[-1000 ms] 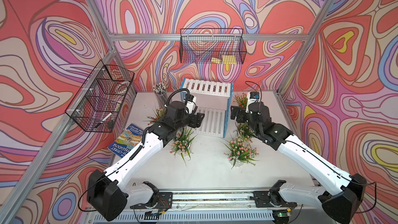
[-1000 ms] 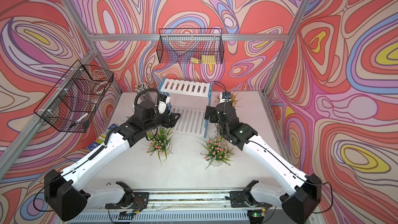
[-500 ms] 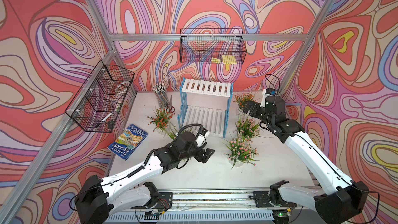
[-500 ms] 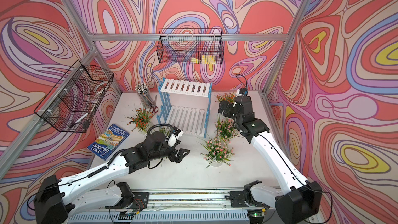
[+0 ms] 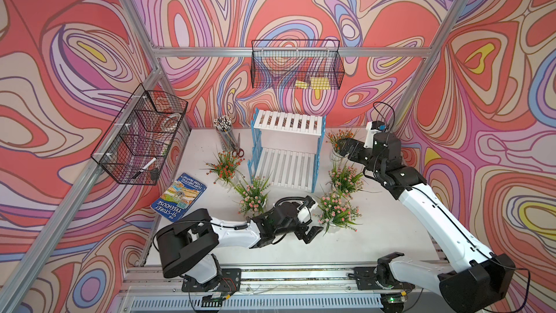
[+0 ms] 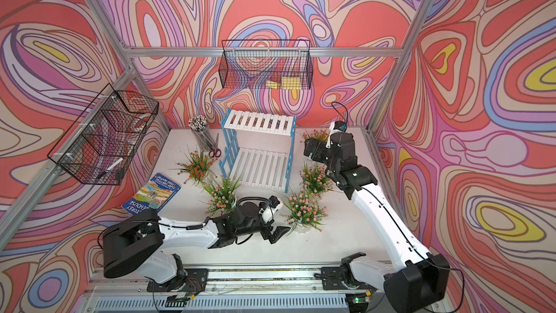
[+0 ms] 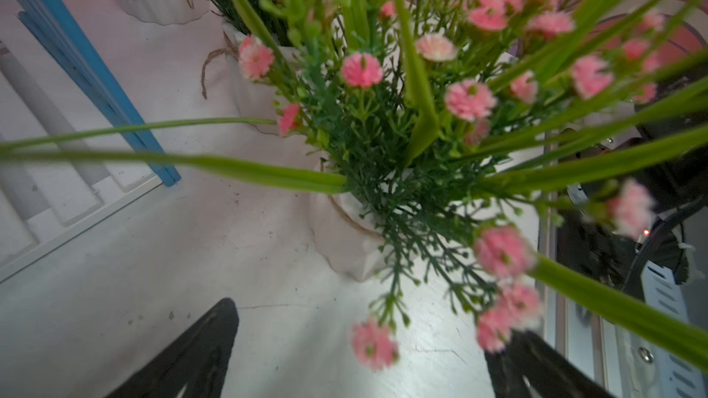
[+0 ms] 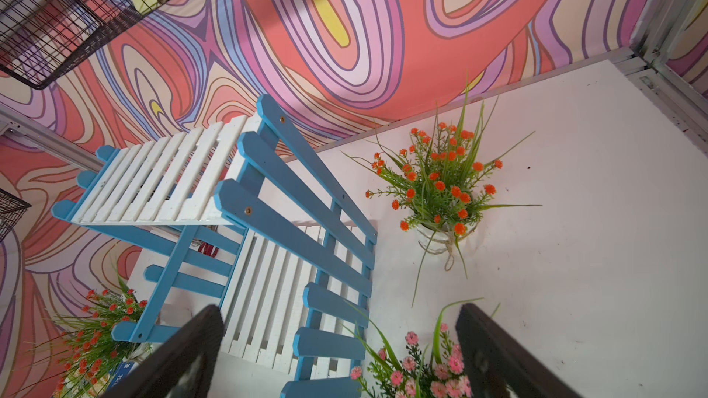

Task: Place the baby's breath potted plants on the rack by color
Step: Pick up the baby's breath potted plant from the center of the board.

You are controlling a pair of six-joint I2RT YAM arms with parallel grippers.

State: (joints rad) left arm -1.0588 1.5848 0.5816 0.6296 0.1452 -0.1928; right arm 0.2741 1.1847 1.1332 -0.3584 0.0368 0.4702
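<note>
While all 5 plants stand on the table around the rack, we see the left orange plant and right orange plant flanking it. The right pink plant is beside it, and the front-left pink plant and front-right pink plant are before it. Our left gripper, in front of the rack, gapes wide and empty at the front-right pink plant. Our right gripper, right of the rack, is spread wide, holding nothing.

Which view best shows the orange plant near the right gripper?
The right wrist view: the orange plant, pot included, is unobstructed. In both top views the right gripper partly hides it. The left wrist view shows no orange flowers.
</note>
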